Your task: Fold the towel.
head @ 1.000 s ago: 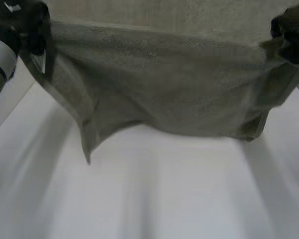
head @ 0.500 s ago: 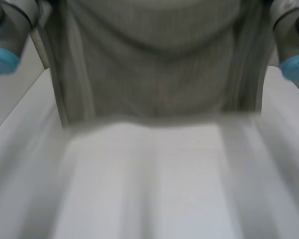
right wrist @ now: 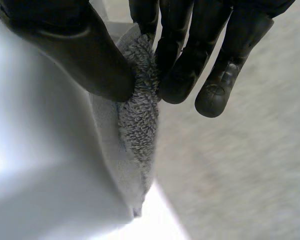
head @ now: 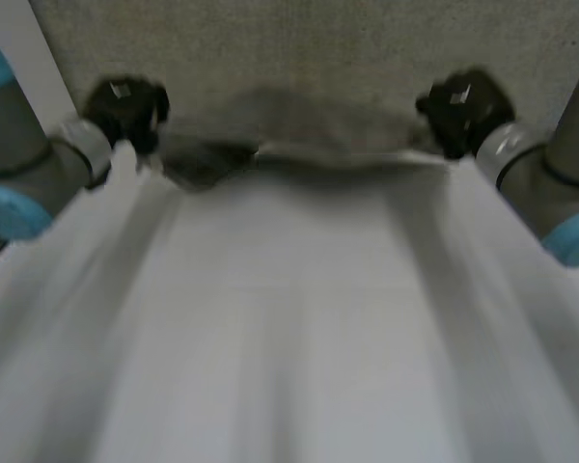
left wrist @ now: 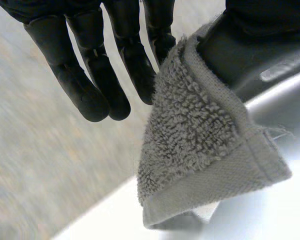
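Observation:
The grey-green towel (head: 309, 58) is held in the air over the far part of the white table (head: 299, 338), bunched between my hands. My left hand (head: 125, 104) is at its left corner and my right hand (head: 463, 106) at its right corner. In the left wrist view, the thumb and a finger of my left hand (left wrist: 120, 55) pinch a hemmed towel corner (left wrist: 200, 150); the other fingers hang straight. In the right wrist view, my right hand (right wrist: 185, 50) pinches a towel corner (right wrist: 137, 120) between thumb and fingers.
My left arm (head: 19, 183) and right arm (head: 560, 183), grey with light-blue caps, reach forward along the two sides of the table. Bare white tabletop runs from beneath the towel towards me.
Both hands have carried the hanging towel forward and down. It hung in front of me a second ago; now it is bunched between my hands above the table's far part.

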Motion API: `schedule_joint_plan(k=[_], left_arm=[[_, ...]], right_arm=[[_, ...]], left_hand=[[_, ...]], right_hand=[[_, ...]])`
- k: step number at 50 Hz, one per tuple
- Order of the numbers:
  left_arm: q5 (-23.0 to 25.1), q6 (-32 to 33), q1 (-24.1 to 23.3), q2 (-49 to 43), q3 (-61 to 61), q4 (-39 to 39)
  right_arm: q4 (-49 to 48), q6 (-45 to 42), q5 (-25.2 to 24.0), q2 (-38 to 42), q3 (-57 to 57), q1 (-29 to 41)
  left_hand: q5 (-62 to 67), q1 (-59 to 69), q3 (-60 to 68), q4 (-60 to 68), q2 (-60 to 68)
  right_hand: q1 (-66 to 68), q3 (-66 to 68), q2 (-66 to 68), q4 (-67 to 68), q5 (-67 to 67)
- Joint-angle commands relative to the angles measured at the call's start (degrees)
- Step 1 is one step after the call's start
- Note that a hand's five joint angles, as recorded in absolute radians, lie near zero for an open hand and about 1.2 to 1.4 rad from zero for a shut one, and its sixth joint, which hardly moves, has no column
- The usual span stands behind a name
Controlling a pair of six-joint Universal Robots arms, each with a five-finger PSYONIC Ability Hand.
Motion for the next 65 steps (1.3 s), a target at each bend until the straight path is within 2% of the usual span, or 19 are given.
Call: schedule_joint_plan(k=[1, 8, 10, 19, 24, 32, 36, 42, 47, 50, 53, 55, 56, 57, 60, 61, 63, 64, 65], left_arm=[[-0.3, 11.6, -1.4, 2.1, -20.7, 10.6], [-0.3, 13.5, -0.8, 7.0, -29.5, 14.4], [-0.2, 13.5, -0.5, 10.2, -33.0, 15.0], [-0.2, 14.0, 0.9, 17.5, -41.4, 17.2], [0.1, 14.1, 6.0, 26.8, -44.8, 19.1], [0.5, 12.9, 6.9, 36.7, -43.8, 19.3], [0.5, 12.1, 7.2, 37.6, -43.3, 19.8], [0.6, 12.5, 6.7, 34.3, -42.3, 19.9], [0.5, 17.1, 4.6, 21.9, -38.2, 17.8], [0.4, 19.2, 3.5, 18.5, -36.2, 16.9], [-0.4, 24.2, 1.2, 12.3, -29.2, 14.1], [-2.4, 27.9, -0.4, 8.0, -19.6, 10.5], [-2.4, 27.9, -0.5, 8.0, -19.6, 10.5], [-3.3, 27.8, -0.9, 6.8, -14.3, 9.4], [-5.2, 23.2, -1.6, 6.3, -4.0, 10.0], [-5.2, 23.2, -1.6, 6.3, -3.9, 10.0], [-7.0, 11.6, -1.7, 6.9, 3.6, 15.0], [-7.0, 11.5, -1.7, 6.9, 3.6, 15.0], [-8.2, 4.4, -1.3, 7.7, 5.8, 18.4]], right_arm=[[0.7, -2.8, 0.5, 3.4, 8.4, -0.4], [0.7, -2.6, 0.4, 0.9, 14.3, -1.0], [0.8, -2.3, 0.6, -3.4, 17.4, -1.3], [0.4, -2.4, 2.3, -10.8, 26.3, -3.6], [0.3, -2.6, 3.1, -18.9, 30.8, -6.6], [-0.8, 1.8, 1.1, -30.9, 29.4, -6.9], [0.0, 4.2, 1.1, -32.0, 26.3, -7.3], [4.1, 3.7, 0.7, -28.3, 23.7, -7.9], [8.3, -2.5, 1.7, -16.6, 18.3, -7.3], [8.9, -3.9, 1.9, -13.8, 15.7, -7.3], [9.4, -5.5, 3.3, -8.2, 9.2, -7.1], [9.8, -6.0, 6.1, -2.6, -0.8, -6.0], [9.8, -6.0, 6.2, -2.6, -0.8, -6.0], [9.8, -6.0, 7.9, 0.2, -7.3, -4.8], [7.5, -5.2, 10.6, 3.5, -19.6, -3.0], [7.5, -5.2, 10.6, 3.5, -19.6, -3.0], [-2.7, -3.0, 12.3, 4.2, -26.6, -1.9], [-2.7, -3.0, 12.3, 4.2, -26.7, -1.8], [-9.7, -1.3, 12.7, 3.4, -25.5, -1.8]], left_hand=[[-15.9, -4.4, -8.9, -7.3, -7.3], [-15.9, -4.4, -8.9, -7.3, -7.3], [-15.9, -4.4, -8.9, -7.3, -7.3], [-15.9, -4.4, -8.9, -7.3, -7.3], [-15.9, -4.4, -8.9, -7.3, -7.3], [-15.9, -4.4, -8.9, -7.3, -7.3], [-15.9, -4.4, -8.9, -7.3, -7.3], [-15.9, -4.4, -8.9, -7.3, -7.3], [-15.9, -4.4, -8.9, -7.3, -7.3], [-15.9, -4.4, -8.9, -7.3, -7.3], [-15.9, -4.4, -8.9, -7.3, -7.3], [-15.9, -4.4, -8.9, -7.3, -7.3], [-15.9, -4.4, -8.9, -7.3, -7.3], [-15.9, -4.4, -8.9, -7.3, -7.3], [-15.9, -4.4, -8.9, -7.3, -7.3], [-15.9, -4.4, -8.9, -7.3, -7.3], [-15.9, -4.4, -8.9, -7.3, -7.3], [-15.9, -4.4, -8.9, -7.3, -7.3], [-15.9, -4.4, -8.9, -7.3, -7.3]], right_hand=[[3.8, 3.0, 4.6, 3.4, 3.7], [3.8, 3.0, 4.6, 3.4, 3.7], [3.8, 3.0, 4.6, 3.4, 3.7], [3.8, 3.0, 4.6, 3.4, 3.7], [3.8, 3.0, 4.6, 3.4, 3.7], [3.8, 3.0, 4.6, 3.4, 3.7], [3.8, 3.0, 4.6, 3.4, 3.7], [3.8, 3.0, 4.6, 3.4, 3.7], [3.8, 3.0, 4.6, 3.4, 3.7], [3.8, 3.0, 4.6, 3.4, 3.7], [3.8, 3.0, 4.6, 3.4, 3.7], [3.8, 3.0, 4.6, 3.4, 3.7], [3.8, 3.0, 4.6, 3.4, 3.7], [3.8, 3.0, 4.6, 3.4, 3.7], [3.8, 3.0, 4.6, 3.4, 3.7], [3.8, 3.0, 4.6, 3.4, 3.7], [3.8, 3.0, 4.6, 3.4, 3.7], [3.8, 3.0, 4.6, 3.4, 3.7], [3.8, 3.0, 4.6, 3.4, 3.7]])
